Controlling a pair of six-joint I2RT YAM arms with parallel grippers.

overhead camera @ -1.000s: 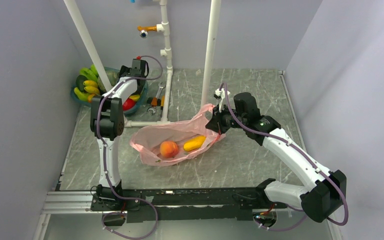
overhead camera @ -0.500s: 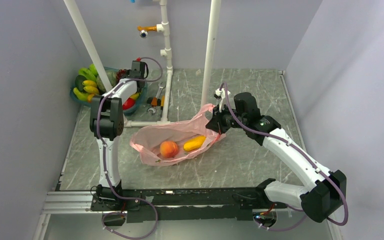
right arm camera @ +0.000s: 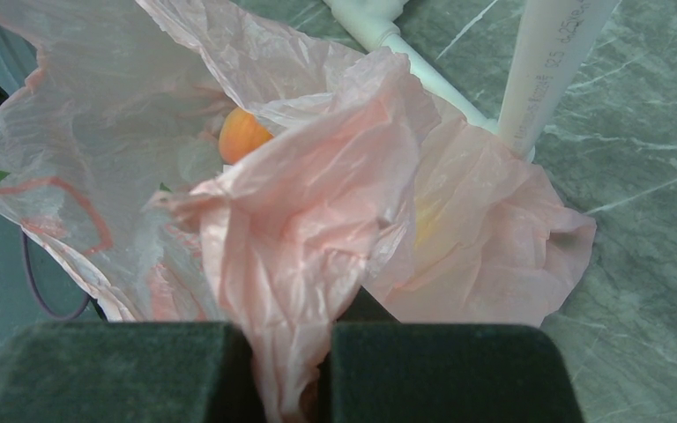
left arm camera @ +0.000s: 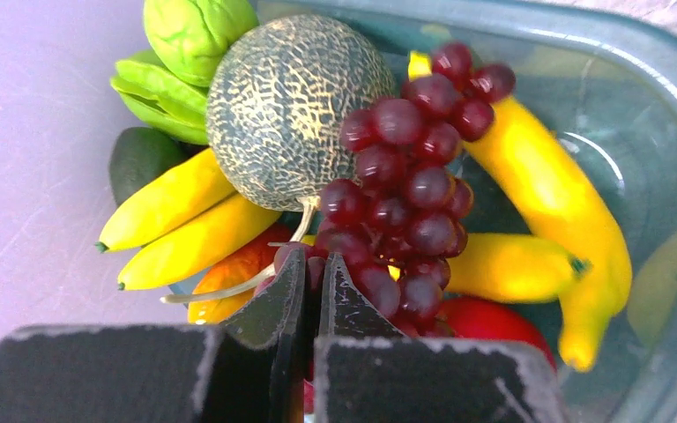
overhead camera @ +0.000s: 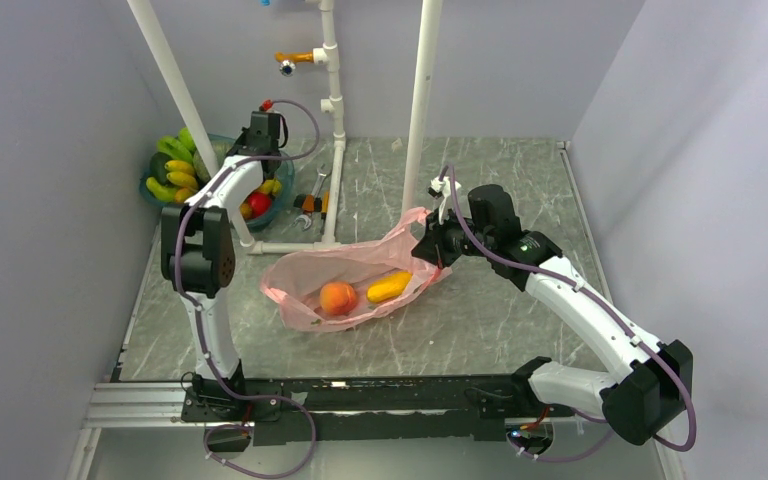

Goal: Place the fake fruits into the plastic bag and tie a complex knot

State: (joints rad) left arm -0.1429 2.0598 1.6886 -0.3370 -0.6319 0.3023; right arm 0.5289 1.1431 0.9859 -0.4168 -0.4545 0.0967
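Note:
In the left wrist view my left gripper [left arm camera: 317,257] is shut on a grape at the near end of the dark purple grape bunch [left arm camera: 405,176]. The bunch lies among other fake fruits in the teal basin [left arm camera: 582,35], at the back left in the top view, where the left gripper [overhead camera: 250,160] reaches. The pink plastic bag [overhead camera: 360,262] lies open mid-table. It holds a peach-orange fruit [overhead camera: 337,297] and a yellow one [overhead camera: 389,287]. My right gripper [overhead camera: 430,250] is shut on the bag's bunched right edge [right arm camera: 317,194]. No knot is in view.
The basin also holds yellow bananas [left arm camera: 185,220], a netted melon [left arm camera: 291,106], green pieces [left arm camera: 198,31] and a red fruit [left arm camera: 494,322]. A wrench and an orange tool [overhead camera: 312,200] lie beside it. White pipes [overhead camera: 420,100] stand behind the bag.
My left gripper went from open to shut on the grapes. Its wrist moved left and back over the basin, and the elbow swung left. The right arm and the bag stayed still.

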